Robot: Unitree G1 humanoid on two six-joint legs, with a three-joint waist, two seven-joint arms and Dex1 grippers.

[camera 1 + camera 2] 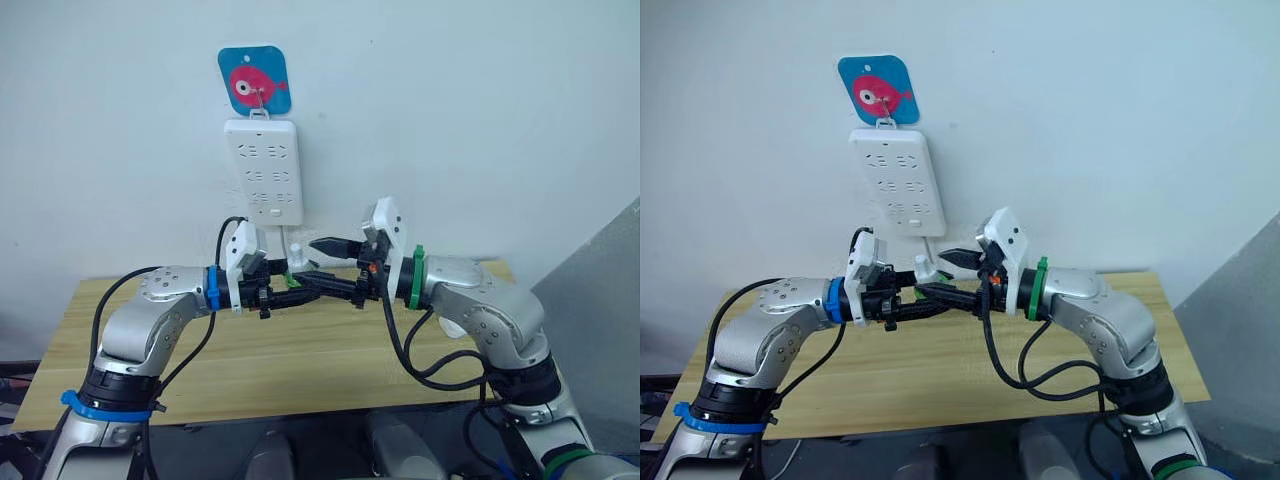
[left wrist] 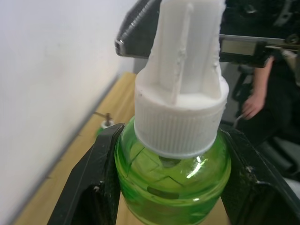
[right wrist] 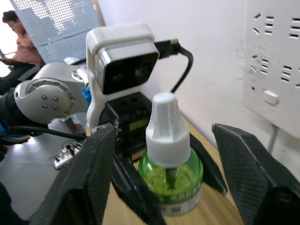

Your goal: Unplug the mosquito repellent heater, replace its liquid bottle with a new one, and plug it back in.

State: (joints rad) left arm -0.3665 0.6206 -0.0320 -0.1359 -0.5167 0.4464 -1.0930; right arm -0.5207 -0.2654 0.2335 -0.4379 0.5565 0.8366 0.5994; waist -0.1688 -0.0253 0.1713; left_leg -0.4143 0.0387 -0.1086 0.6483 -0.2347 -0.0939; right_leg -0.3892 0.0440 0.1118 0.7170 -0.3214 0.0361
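Note:
A green liquid bottle with a tall white cap hangs above the wooden table, close to the wall. My left gripper is shut on its green body, one black finger on each side. From the opposite side my right gripper stands open, with its fingers spread wide of the bottle and not touching it. The mosquito repellent heater lies on the table, partly hidden behind my right arm.
A long white power strip hangs on the wall under a blue fish hook, with nothing plugged in. A small green-and-white object with a thin stem stands on the table by the wall. A person sits behind. A grey panel rises at right.

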